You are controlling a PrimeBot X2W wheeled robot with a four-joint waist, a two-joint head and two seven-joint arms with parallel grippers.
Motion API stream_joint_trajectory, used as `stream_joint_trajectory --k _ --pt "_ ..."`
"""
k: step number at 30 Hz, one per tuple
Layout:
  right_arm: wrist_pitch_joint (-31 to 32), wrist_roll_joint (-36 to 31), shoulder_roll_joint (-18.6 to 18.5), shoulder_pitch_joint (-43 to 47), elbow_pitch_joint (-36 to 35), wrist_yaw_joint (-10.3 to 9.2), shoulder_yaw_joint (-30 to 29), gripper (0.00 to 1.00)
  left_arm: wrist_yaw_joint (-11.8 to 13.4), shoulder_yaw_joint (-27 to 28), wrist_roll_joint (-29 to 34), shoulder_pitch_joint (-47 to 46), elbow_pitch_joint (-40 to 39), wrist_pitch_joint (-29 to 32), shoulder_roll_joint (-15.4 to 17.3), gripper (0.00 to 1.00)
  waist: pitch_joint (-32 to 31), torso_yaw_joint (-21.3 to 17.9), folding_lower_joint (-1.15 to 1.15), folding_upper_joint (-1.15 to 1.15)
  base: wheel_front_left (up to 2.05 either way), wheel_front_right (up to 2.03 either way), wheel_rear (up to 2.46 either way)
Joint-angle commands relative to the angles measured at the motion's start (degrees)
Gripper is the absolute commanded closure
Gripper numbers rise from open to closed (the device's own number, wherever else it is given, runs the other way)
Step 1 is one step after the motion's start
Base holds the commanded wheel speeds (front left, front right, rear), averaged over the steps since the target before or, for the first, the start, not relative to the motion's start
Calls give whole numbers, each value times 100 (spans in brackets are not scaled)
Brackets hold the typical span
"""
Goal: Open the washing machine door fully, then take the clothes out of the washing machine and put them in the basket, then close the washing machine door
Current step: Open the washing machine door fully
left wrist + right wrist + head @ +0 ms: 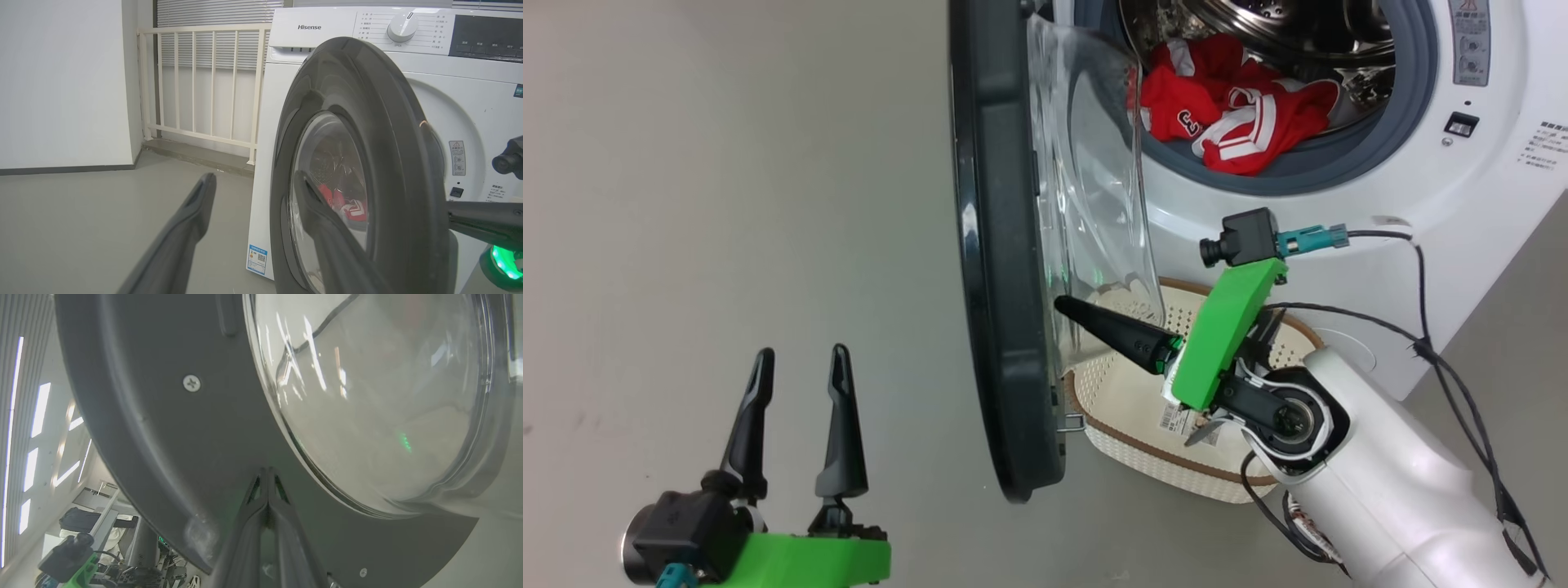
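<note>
The washing machine door (1005, 269) stands partly open, edge-on in the head view, its clear glass bowl (1094, 212) bulging toward the drum. Red clothes (1233, 106) with white trim lie at the drum mouth of the white washing machine (1462, 180). My right gripper (1063, 305) is shut, its tip against the door's inner face just below the glass (265, 470). The cream basket (1127, 392) sits on the floor below the door, partly hidden by my right arm. My left gripper (800, 363) hangs open and empty on the door's outer side, facing the glossy black door (367, 134).
A pale railing (204, 81) and a white wall (61, 81) stand left of the machine. Grey floor (727, 204) stretches to the left of the door. Black cables (1437, 343) trail from my right wrist camera across the machine's front.
</note>
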Motion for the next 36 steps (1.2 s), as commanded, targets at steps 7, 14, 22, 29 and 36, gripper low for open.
stream_joint_trajectory --k 7,14,22,29,36 --pt "-799 -1049 -98 360 -403 45 -33 0 -26 153 70 48 -124 -28 87 0 -144 -31 0 0 0 0 0" --pt "-1742 -2580 -204 758 -665 45 -144 0 -57 119 139 142 -161 -28 87 0 -242 -48 0 0 0 0 0" --pt "-2903 -4366 53 1395 -775 45 -1138 0 -42 92 119 184 -282 -28 87 0 -267 -59 0 0 0 0 0" --pt "-3454 -5531 250 1828 -978 45 -1789 0 -56 50 83 193 -312 -28 87 0 -243 -58 0 0 0 0 0" --pt "-3852 -6488 284 2313 -1323 45 -2017 0 -73 10 62 158 -258 -28 87 0 -224 -57 0 0 0 0 0"
